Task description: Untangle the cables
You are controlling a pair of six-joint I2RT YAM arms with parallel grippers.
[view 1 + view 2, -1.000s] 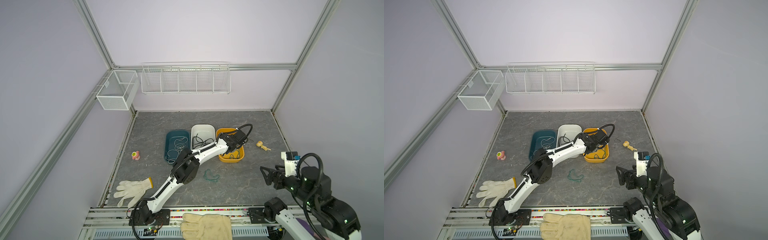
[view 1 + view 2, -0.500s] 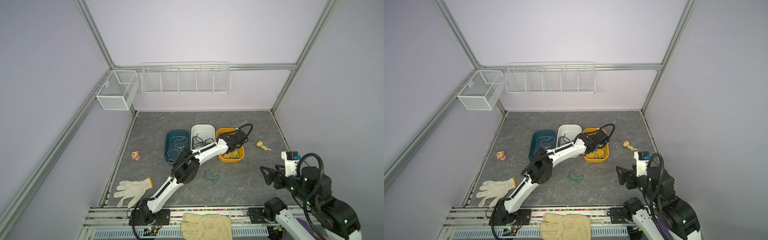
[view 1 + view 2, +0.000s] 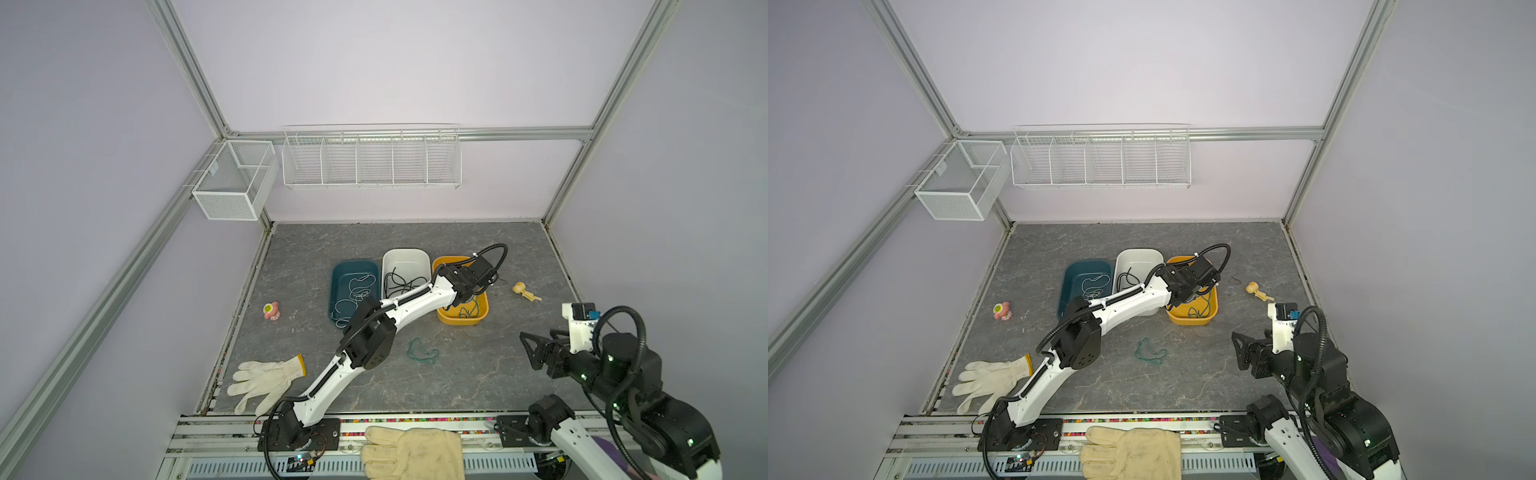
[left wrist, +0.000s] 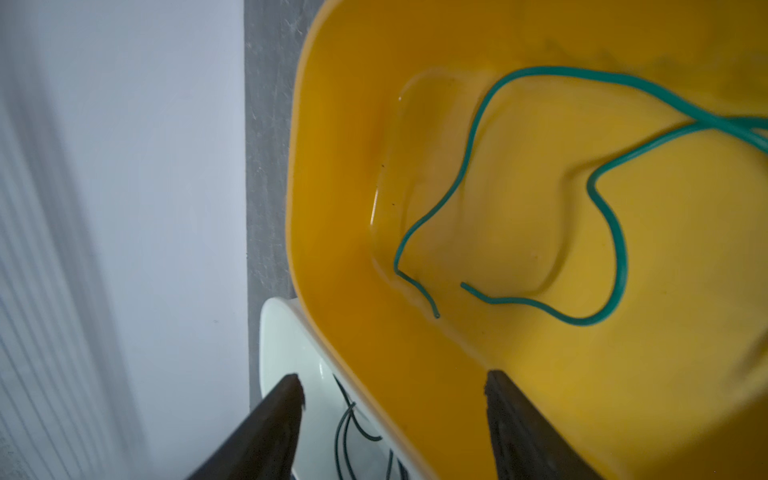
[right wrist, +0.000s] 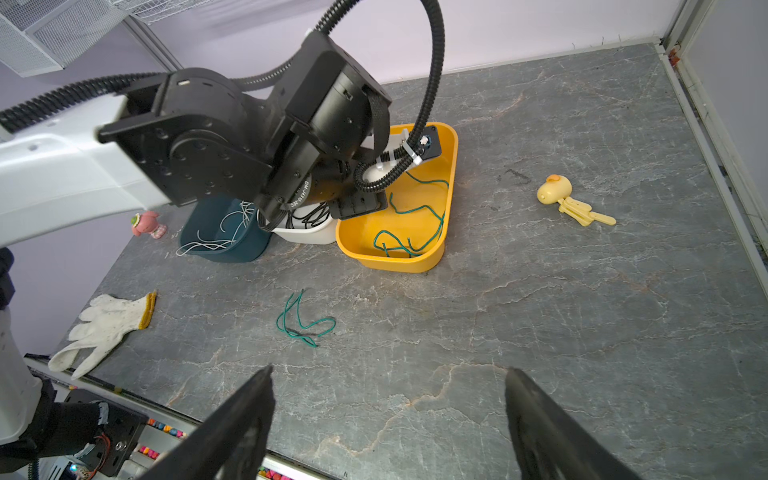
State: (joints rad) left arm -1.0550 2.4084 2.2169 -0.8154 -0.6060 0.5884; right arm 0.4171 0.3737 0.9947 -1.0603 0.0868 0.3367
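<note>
A teal-green cable lies loose on the floor of the yellow bin. My left gripper hangs open over that bin's edge beside the white bin, with nothing between its fingers. In both top views it sits at the yellow bin. Black cables lie in the white bin and white cables in the dark teal bin. Another teal-green cable lies coiled on the table. My right gripper stands open and empty above the table's front right.
A yellow duck toy lies right of the bins, and a pink toy lies to the left. A white glove lies at the front left. A cream glove rests on the front rail. Wire baskets hang on the back wall.
My left gripper has opened above the yellow bin. Both arms otherwise stay where they were.
</note>
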